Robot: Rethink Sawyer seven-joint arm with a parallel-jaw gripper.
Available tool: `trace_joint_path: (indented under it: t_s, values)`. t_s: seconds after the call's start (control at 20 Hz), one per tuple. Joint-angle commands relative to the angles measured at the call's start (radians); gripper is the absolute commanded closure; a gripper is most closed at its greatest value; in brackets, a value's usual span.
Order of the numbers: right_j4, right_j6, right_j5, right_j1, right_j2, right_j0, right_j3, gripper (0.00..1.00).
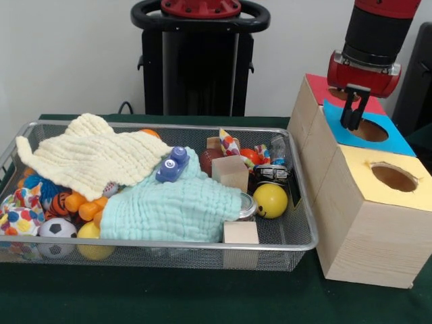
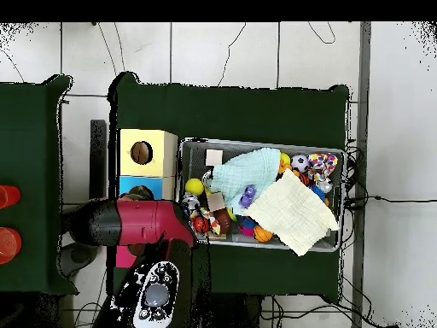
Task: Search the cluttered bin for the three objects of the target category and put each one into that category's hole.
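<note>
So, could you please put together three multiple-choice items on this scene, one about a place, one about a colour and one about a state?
1. Where does the gripper hang?
A. Above the blue-topped box
B. Inside the wire bin
C. Above the yellow-topped box

2. What colour is the cloth under the small blue toy car?
A. Red
B. Mint green
C. Black

3. What does the gripper hold?
A. A wooden block
B. A yellow ball
C. Nothing

Answers:
1. A: the front view shows it over the hole of the blue-topped box, clear of the wire bin.
2. B: the car lies on the mint green cloth, at the cream cloth's edge.
3. C: nothing shows between its dark fingers; the yellow ball and wooden blocks lie in the bin.
</note>
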Motion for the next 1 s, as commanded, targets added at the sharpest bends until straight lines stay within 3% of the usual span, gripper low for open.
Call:
trace_joint_path:
  t_s: [0.05,0.3,0.6,1.0]
  values:
    - [0.021,0.164,0.104,-0.051,-0.003,-0.026,0.07,1.0]
    - [0.019,0.141,0.041,-0.039,0.021,-0.056,0.103,1.0]
    - [0.044,0.183,-0.01,-0.01,0.038,-0.04,0.108,1.0]
    - [0.095,0.183,-0.224,0.074,0.169,-0.1,0.135,1.0]
